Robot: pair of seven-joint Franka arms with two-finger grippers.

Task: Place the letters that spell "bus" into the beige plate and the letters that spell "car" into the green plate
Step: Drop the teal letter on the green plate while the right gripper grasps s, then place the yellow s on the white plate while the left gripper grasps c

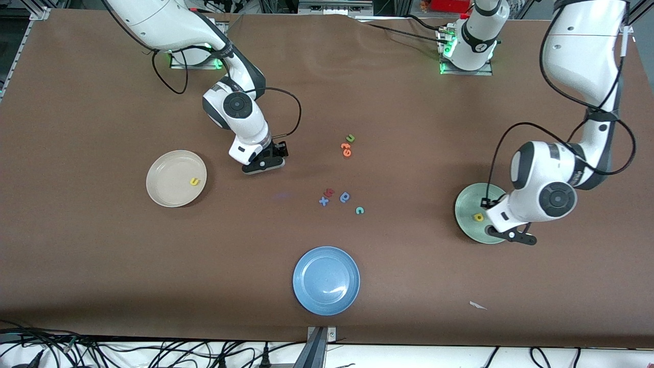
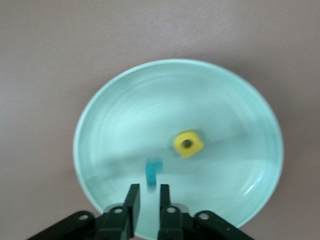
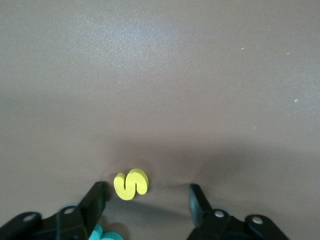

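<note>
My right gripper [image 3: 147, 192] [image 1: 263, 164] is low over the table beside the beige plate [image 1: 166, 171], open. A yellow "s" [image 3: 131, 183] lies flat between its fingers, close to one of them, touching neither. A teal letter [image 3: 102, 234] shows partly under that gripper. In the beige plate lies a yellow "u" [image 1: 194, 181]. My left gripper [image 2: 147, 192] [image 1: 513, 236] hangs over the green plate [image 2: 150, 110] [image 1: 467, 204], its fingers a narrow gap apart with nothing between them. A thin teal "r" [image 2: 153, 171] is just off the fingertips in the plate, beside a yellow "a" [image 2: 188, 143] [image 1: 478, 217]. A teal "c" [image 1: 359, 210] lies mid-table.
Mid-table are a dark blue round letter [image 1: 345, 197], a blue "x" [image 1: 323, 201], a reddish letter [image 1: 329, 192], a green "u" [image 1: 350, 138] and orange letters [image 1: 346, 149]. A blue plate [image 1: 326, 280] stands nearer the front camera. A paper scrap [image 1: 477, 305] lies near the front edge.
</note>
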